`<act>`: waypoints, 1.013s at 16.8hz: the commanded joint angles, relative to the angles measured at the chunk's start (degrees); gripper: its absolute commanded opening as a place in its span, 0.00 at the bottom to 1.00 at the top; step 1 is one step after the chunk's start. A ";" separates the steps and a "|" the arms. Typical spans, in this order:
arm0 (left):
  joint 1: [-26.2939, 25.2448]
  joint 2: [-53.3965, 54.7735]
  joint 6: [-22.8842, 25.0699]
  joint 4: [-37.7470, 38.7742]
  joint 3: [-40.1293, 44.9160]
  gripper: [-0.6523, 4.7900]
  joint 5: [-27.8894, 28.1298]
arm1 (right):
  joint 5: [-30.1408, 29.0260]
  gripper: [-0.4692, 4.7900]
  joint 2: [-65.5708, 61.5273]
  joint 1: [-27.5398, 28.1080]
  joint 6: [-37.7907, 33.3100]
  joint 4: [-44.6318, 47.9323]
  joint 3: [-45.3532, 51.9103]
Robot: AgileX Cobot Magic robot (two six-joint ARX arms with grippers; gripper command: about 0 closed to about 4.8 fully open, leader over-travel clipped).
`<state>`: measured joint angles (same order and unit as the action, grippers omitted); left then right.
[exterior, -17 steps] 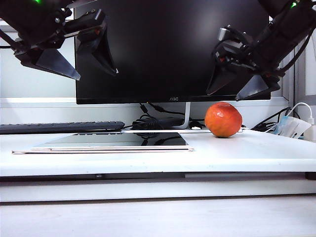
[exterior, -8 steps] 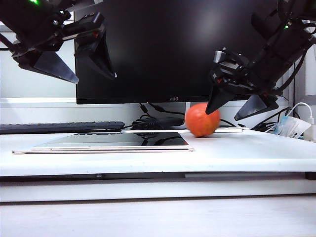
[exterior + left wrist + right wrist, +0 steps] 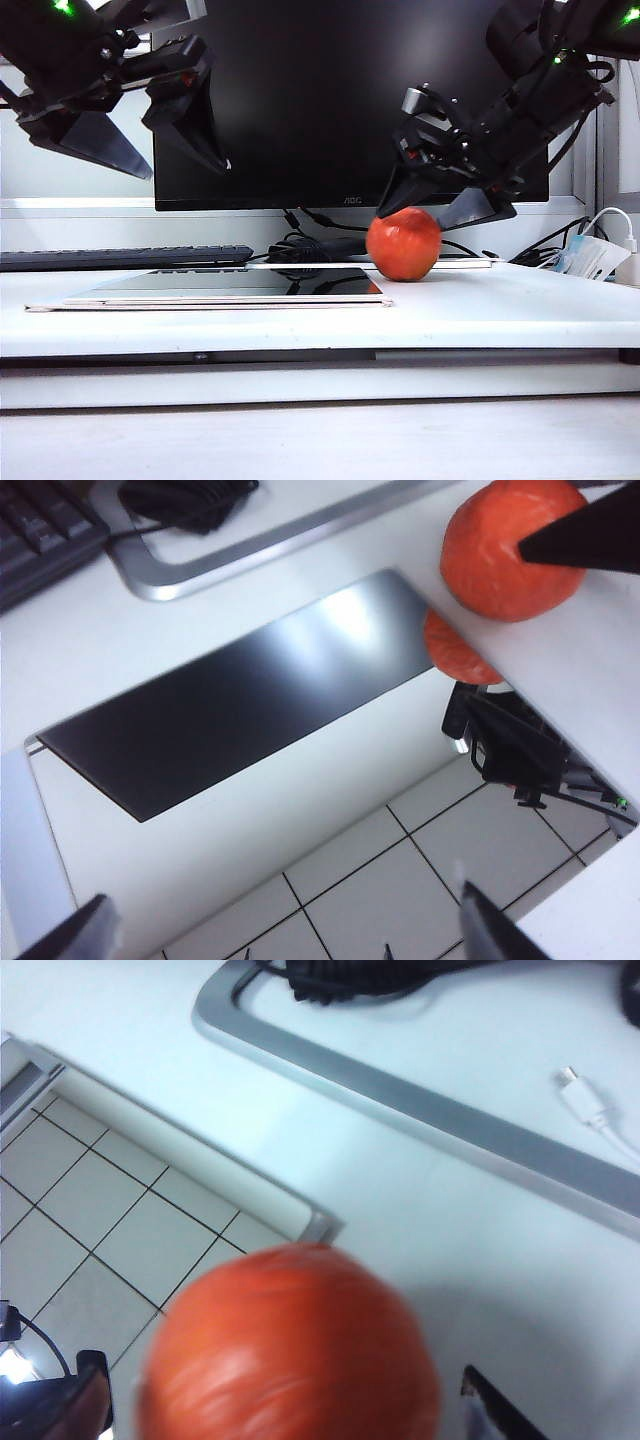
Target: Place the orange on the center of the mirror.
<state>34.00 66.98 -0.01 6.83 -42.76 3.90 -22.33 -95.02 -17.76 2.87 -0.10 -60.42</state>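
The orange (image 3: pixel 403 244) stands on the white table beside the right end of the mirror (image 3: pixel 230 285), a flat dark panel with a pale frame. My right gripper (image 3: pixel 420 215) hangs open just over it, one finger on each side. In the right wrist view the blurred orange (image 3: pixel 290 1345) fills the gap of the right gripper (image 3: pixel 290 1412), next to the mirror's corner (image 3: pixel 315 1225). My left gripper (image 3: pixel 185 165) is open high above the mirror's left half. The left wrist view shows the left gripper (image 3: pixel 285 940) above the mirror (image 3: pixel 300 810), with the orange (image 3: pixel 500 555) off its corner.
A black monitor (image 3: pixel 350 100) stands upright behind the mirror on a silver stand (image 3: pixel 420 1100). A black keyboard (image 3: pixel 120 257) lies at the back left. Black cables (image 3: pixel 320 245) bunch under the monitor. A white plug and cord (image 3: pixel 600 255) sit at the right edge.
The orange has rolled left, from right of the monitor stand to the mirror's right end. My right gripper came down and left with it. The left gripper barely moved.
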 commanded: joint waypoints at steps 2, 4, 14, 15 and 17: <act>0.07 -0.15 0.00 0.00 -0.26 1.00 -0.07 | 0.57 1.00 -1.55 -0.33 0.20 0.46 -0.31; 0.07 -0.15 0.00 0.04 -0.26 1.00 -0.04 | 0.28 1.00 -2.82 -0.81 0.17 -0.02 -0.26; 0.04 -0.15 0.02 0.46 -0.26 1.00 0.22 | 1.01 0.85 -3.30 -2.01 0.17 0.37 -0.26; 0.04 -0.15 0.02 0.50 -0.26 1.00 0.28 | 0.98 0.75 -3.30 -2.01 0.17 0.55 -0.26; 0.04 -0.15 0.02 1.18 -0.24 1.00 0.44 | 0.98 0.54 -3.30 -2.01 0.17 0.79 -0.26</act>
<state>34.00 66.98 -0.01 7.66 -42.76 4.16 -21.17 -98.48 -19.77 2.92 -0.49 -60.45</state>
